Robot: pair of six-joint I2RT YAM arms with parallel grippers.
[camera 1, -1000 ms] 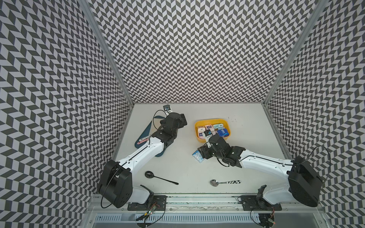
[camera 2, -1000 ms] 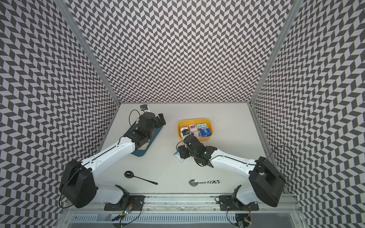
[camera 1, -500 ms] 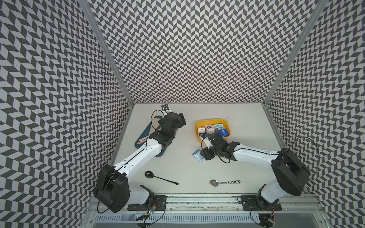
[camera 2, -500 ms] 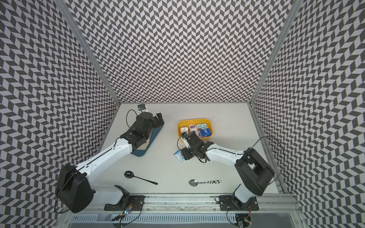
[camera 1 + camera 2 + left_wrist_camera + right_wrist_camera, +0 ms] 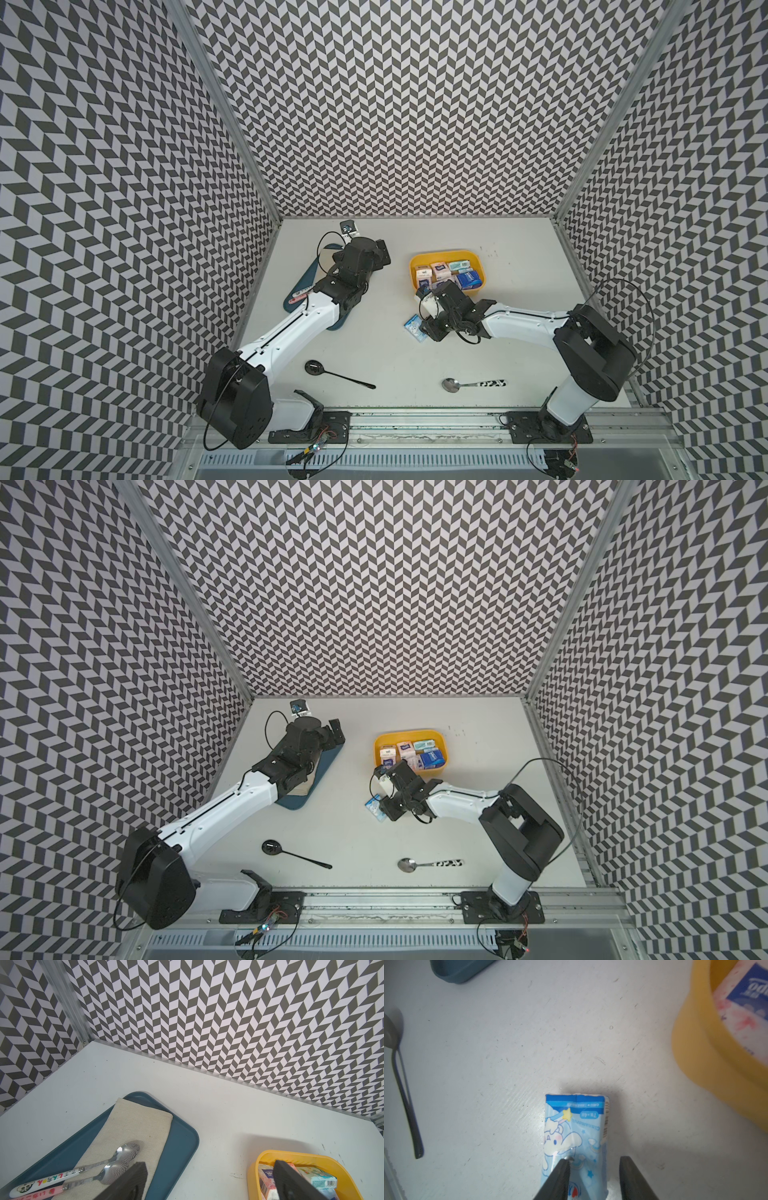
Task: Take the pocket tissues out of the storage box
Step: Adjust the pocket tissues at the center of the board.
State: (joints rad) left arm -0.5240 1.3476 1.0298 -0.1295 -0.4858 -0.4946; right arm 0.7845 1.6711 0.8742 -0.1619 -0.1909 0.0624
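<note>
Stock check for you: storage box, yellow, toward the far edge of the table, right of ctr. It holds white-pink, teal & dark blue pocket tissues. One pale blue pack lies flat on the table nr the box's near left corner, apart from it. Your R gripper: jaws apart, one fingertip on the wrapper, the other beside its edge, not clamped. Your L gripper: jaws wide apart, empty, between the box & a dark-blue tray w/ beige cloth & two spoons.
</note>
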